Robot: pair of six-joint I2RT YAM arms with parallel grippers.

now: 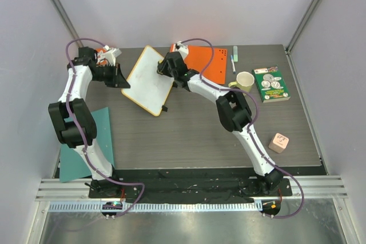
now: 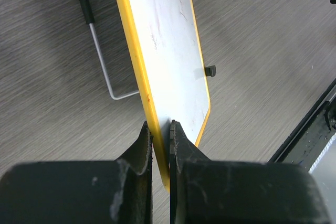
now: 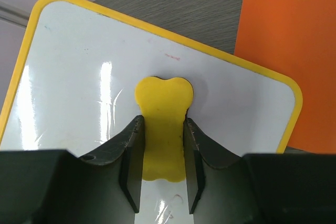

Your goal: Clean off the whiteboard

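Whiteboard [image 1: 150, 80] with a thin yellow rim sits skewed on the far-left part of the table [image 1: 189, 135], one corner just beside the orange sheet [image 1: 209, 64]; its face looks almost clean, with only faint reddish smears showing in the left wrist view. Left gripper [image 2: 160, 129] is closed tight on the whiteboard's rim, one finger on each face; a small black clip [image 2: 210, 70] juts from the opposite edge, and a bent metal rod [image 2: 102, 61] with a black sleeve shows beside the board; whether the board's other edges rest on the table I cannot tell. Right gripper [image 3: 163, 121] is narrowed onto a yellow bone-shaped eraser [image 3: 163, 95], pinching its waist; the eraser's head lies against the white face near the corner next to the orange sheet, and a tiny red mark [image 3: 171, 56] sits just beyond it. Elsewhere on the table: a teal sheet [image 1: 91, 147] at the near left under the left arm; a cream cup [image 1: 245, 80] with a green book [image 1: 271, 84] beside it; a pen [image 1: 234, 58] near the far edge; a pink block [image 1: 278, 142] toward the right side.
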